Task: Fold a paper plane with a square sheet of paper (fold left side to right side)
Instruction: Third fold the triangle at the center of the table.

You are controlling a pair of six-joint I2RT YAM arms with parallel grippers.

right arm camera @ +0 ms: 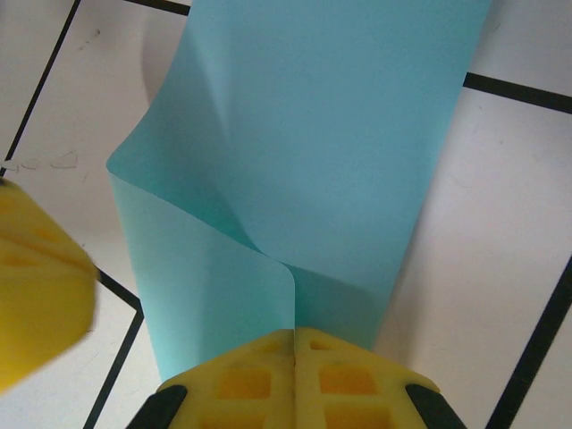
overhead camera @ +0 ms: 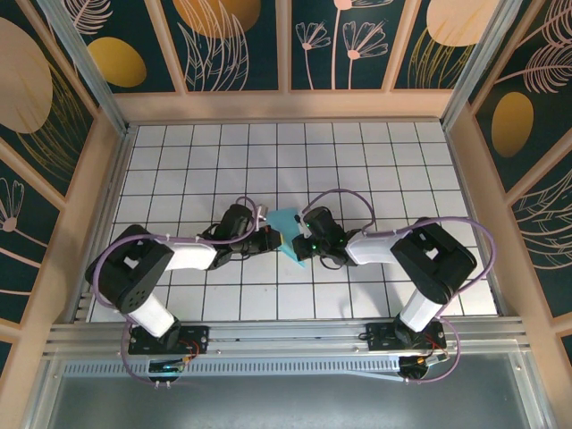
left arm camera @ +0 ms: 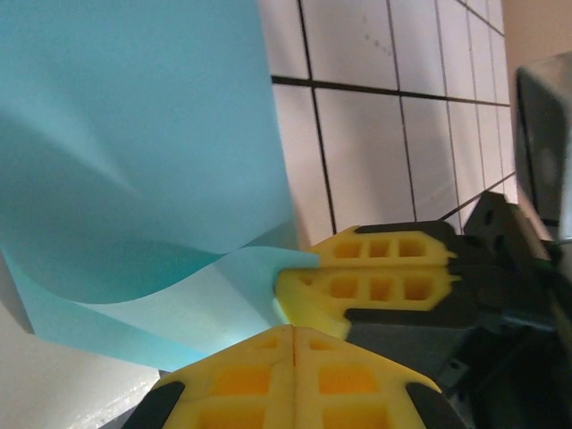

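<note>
The right pincer pinching the square sheet of paper, left pincer pressed together: edges should align before creasing

**Turquoise on a white grid**

Plain turquoise-blue on the sheet of paper, unmarked, darker in the shaded curl. White tiles with thin black lines across the worktop. Bright yellow, pitted with square recesses and trimmed in black, on the left end effector and the right end effector. White links and black joints on the arms, with lilac cables. Dark teal wall panels with ochre ovals and pale line-drawn leaves, framed in peach.
</note>
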